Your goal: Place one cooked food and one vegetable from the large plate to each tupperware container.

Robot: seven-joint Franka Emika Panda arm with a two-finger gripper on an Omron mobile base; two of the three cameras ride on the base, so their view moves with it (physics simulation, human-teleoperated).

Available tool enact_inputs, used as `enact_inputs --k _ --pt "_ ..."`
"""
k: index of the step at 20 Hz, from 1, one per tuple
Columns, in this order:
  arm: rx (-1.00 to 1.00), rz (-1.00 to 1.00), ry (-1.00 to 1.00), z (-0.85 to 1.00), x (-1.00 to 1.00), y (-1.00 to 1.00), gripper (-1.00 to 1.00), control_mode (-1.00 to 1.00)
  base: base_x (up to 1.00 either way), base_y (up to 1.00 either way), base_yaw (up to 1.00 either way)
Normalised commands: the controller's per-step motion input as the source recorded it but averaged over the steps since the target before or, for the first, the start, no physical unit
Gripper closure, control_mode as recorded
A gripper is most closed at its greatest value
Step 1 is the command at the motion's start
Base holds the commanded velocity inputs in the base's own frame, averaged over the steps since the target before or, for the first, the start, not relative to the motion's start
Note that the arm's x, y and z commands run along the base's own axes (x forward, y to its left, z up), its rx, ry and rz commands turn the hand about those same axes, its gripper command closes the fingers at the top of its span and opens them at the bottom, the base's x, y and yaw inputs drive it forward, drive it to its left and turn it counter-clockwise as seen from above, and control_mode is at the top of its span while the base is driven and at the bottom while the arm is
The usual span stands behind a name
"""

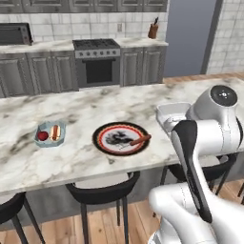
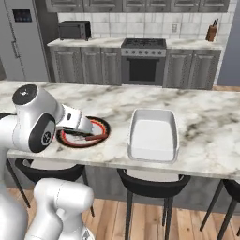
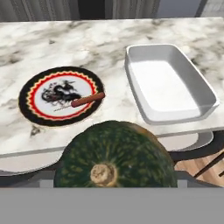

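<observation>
A dark green squash point(image 3: 114, 159) sits close to the hand camera, with my gripper point(image 3: 114, 183) shut on it; its fingertips are hidden behind the squash. It hangs in front of the counter's near edge. The large plate point(image 1: 102, 131) point(image 2: 106, 125) point(image 3: 26, 107) lies on the marble counter with a brown sausage point(image 1: 141, 140) point(image 2: 96, 137) point(image 3: 87, 99) on its right side. To the plate's right stands the larger white tupperware container point(image 1: 167, 113) point(image 2: 135, 140) point(image 3: 205, 94), with nothing in it. The small pale-blue tupperware container point(image 1: 61, 127) at far left holds a red round vegetable point(image 1: 43, 136) and a hot dog point(image 1: 55, 132).
Black stools point(image 1: 102, 188) point(image 2: 150, 183) stand under the counter's near edge. At the back wall are a stove point(image 1: 97, 62), a knife block point(image 1: 153, 29), a microwave point(image 2: 74, 30) and a fridge point(image 2: 21, 37). Bare marble lies between the plate and both containers.
</observation>
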Motion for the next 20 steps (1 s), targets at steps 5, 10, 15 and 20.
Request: enact_inputs --k 5,10,15,20 --pt "0.0 0.0 0.0 0.0 0.0 0.0 1.0 1.0 1.0 0.13 -0.02" --pt "0.0 0.0 0.0 0.0 0.0 0.0 1.0 1.0 0.38 -0.61 0.11" --pt "0.0 0.0 0.0 0.0 0.0 0.0 1.0 1.0 0.33 -0.39 0.16" --pt "0.02 -0.07 0.02 0.0 0.06 -0.36 1.0 -1.0 0.03 0.0 0.0"
